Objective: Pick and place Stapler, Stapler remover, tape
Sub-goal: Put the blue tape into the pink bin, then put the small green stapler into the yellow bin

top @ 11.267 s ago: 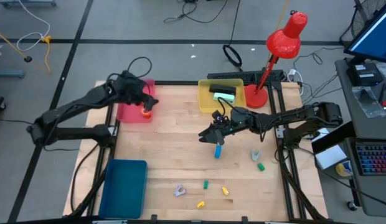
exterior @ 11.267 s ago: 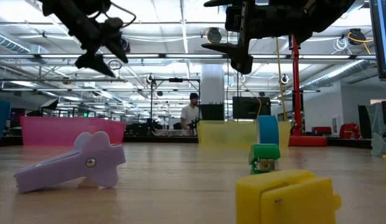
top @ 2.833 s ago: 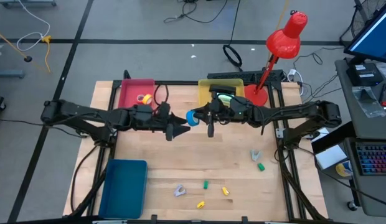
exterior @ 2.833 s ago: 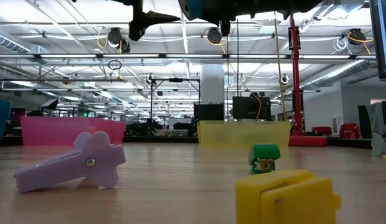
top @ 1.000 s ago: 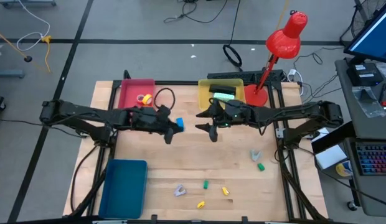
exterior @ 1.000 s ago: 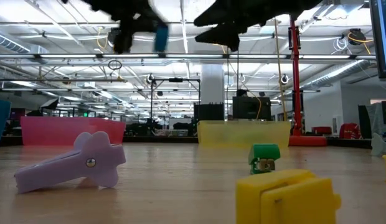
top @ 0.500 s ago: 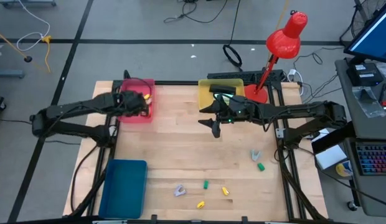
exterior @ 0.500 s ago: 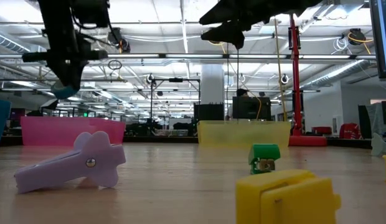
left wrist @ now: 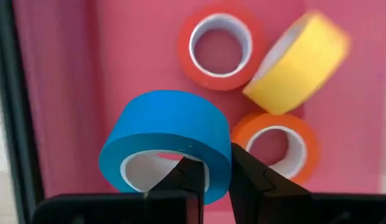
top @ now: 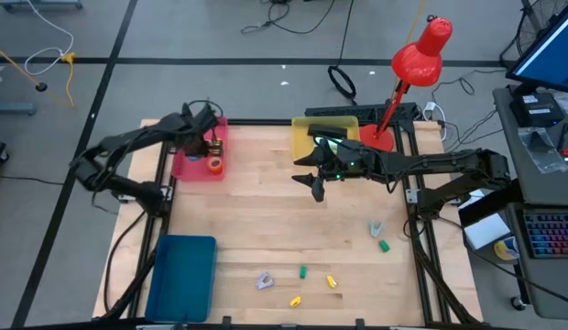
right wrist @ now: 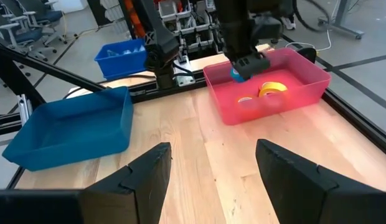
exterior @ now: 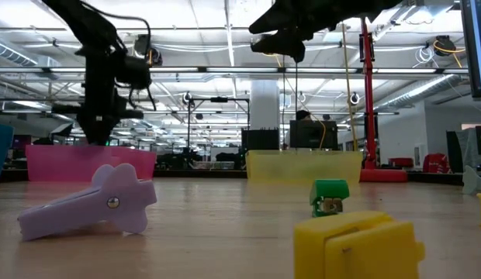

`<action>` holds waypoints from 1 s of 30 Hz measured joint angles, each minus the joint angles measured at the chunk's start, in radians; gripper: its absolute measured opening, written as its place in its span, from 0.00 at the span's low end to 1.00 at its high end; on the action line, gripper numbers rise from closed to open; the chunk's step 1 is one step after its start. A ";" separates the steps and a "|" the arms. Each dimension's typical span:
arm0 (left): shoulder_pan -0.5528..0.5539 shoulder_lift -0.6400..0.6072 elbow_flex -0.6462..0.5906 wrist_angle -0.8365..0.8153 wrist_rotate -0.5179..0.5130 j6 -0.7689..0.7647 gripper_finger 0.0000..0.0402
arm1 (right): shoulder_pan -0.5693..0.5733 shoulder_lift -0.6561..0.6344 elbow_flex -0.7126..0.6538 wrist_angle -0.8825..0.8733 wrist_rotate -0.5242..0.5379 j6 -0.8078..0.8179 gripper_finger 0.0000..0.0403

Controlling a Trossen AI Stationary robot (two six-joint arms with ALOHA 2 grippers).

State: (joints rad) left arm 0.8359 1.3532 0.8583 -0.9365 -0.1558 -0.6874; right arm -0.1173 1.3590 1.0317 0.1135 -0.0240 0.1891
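Note:
The blue tape roll point(left wrist: 165, 134) hangs over the pink tray point(top: 186, 166) at the table's far left, and my left gripper point(top: 201, 147) is shut on it, pointing down. On the tray's floor below lie the red roll point(left wrist: 219, 45) and the orange roll point(left wrist: 281, 149) flat, with the yellow roll point(left wrist: 296, 65) tilted between them. My right gripper point(top: 314, 189) hovers open and level above the table's middle, holding nothing. A purple staple remover point(top: 264, 280) lies near the front edge and a grey one point(top: 376, 227) at the right. A green-and-dark item point(top: 328, 140) sits in the yellow tray point(top: 304, 151). My left gripper pinches the blue roll's wall point(left wrist: 211, 168): one finger point(left wrist: 180, 183) stands inside the ring's hole, the other point(left wrist: 252, 180) outside. The fingers come from above, pointing down. The roll is tilted and hangs clear above the tray's floor and the other rolls.
A blue bin point(top: 181, 275) stands at the front left. Small green and yellow pieces point(top: 302, 272) lie near the front edge, another green one point(top: 384, 246) at the right. A red desk lamp point(top: 414, 60) rises at the far right corner. Bare wood spans the table's middle.
My left gripper has swung from the table's middle toward the far left, tipped from level to pointing down and sunk over the pink tray, carrying the blue roll along, still shut on it. My right gripper is now still.

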 joint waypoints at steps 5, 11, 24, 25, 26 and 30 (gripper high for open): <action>0.049 0.096 0.000 -0.004 0.038 0.010 0.11 | 0.000 0.000 0.000 0.000 0.000 0.000 0.57; 0.068 0.162 0.000 0.008 0.060 0.028 0.14 | 0.000 0.000 0.000 -0.001 0.000 -0.002 0.56; 0.068 0.168 0.000 0.023 0.056 0.049 0.29 | 0.000 0.000 0.000 -0.001 0.000 0.000 0.55; 0.068 0.168 0.000 0.023 0.054 0.043 0.32 | 0.000 0.000 0.000 -0.001 0.000 0.000 0.55; 0.068 0.168 0.000 0.022 0.052 0.036 0.36 | 0.000 0.000 0.000 -0.002 -0.001 0.000 0.55; 0.068 0.166 0.000 0.022 0.054 0.044 0.49 | 0.000 0.000 0.000 -0.032 -0.003 0.000 0.55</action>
State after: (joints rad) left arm 0.9039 1.5196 0.8585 -0.9146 -0.1017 -0.6437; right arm -0.1173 1.3592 1.0321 0.0817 -0.0272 0.1895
